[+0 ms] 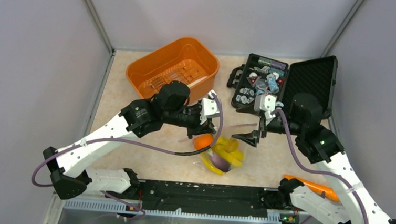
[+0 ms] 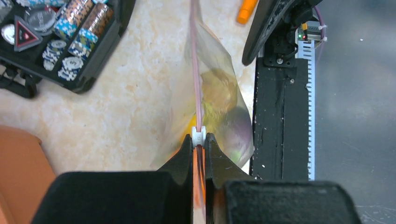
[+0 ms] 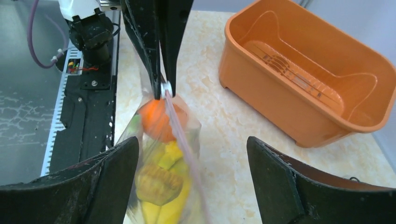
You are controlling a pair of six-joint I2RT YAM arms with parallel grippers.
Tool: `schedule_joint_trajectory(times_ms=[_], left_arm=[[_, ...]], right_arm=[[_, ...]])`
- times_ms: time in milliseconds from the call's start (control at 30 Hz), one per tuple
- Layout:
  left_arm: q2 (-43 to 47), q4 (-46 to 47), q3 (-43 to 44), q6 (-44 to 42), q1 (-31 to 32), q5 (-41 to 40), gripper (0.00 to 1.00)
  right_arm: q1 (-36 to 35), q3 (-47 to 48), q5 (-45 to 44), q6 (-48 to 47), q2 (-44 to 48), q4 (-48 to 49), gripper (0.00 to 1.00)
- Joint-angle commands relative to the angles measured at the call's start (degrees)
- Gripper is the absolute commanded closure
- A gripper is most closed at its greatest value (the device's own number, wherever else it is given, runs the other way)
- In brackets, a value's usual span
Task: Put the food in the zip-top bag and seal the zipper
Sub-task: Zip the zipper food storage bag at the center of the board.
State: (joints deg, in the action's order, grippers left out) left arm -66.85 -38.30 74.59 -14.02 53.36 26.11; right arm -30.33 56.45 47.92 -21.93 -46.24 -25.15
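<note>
Pinkish zipper (image 2: 198, 84) edge sits pinched in left tool (image 2: 199, 140); right tool (image 3: 192, 156) gapes wide, empty.

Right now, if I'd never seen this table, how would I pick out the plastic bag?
Find the big orange basket at the back of the table, then come toward the near edge. There the left gripper pinches the pinkish zipper of a crinkly clear bag. It alone is see-through, with a round orange and yellow pieces showing inside.

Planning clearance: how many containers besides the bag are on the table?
2: the orange basket at the back left, and the open black case at the back right.
</note>
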Motion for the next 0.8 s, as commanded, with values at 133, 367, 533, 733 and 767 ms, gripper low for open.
schedule_joint_trajectory(times_ms=[133,367,533,733,767], left_arm=[[-7.8,-2.7,10.7,-5.3,0.2,4.6,1.00],[-10.2,-2.9,13.3,-5.6,0.2,4.7,1.00],[-10.3,-2.4,13.9,-5.3,0.2,5.3,1.00],[-9.3,-0.6,11.6,-4.3,0.2,5.0,1.00],[-9.2,-0.6,11.4,-4.3,0.2,4.9,1.00]], right_arm=[[-0.3,8.9,1.0,-7.4,-5.3,-6.6,0.23],[-0.8,8.5,3.2,-6.4,-7.2,-7.8,0.38],[-1.1,6.4,2.6,-4.3,-7.3,-4.6,0.47],[-1.1,4.2,3.3,-2.5,-7.3,-1.7,0.64],[-1.2,4.1,3.3,-2.3,-7.3,-1.3,0.62]])
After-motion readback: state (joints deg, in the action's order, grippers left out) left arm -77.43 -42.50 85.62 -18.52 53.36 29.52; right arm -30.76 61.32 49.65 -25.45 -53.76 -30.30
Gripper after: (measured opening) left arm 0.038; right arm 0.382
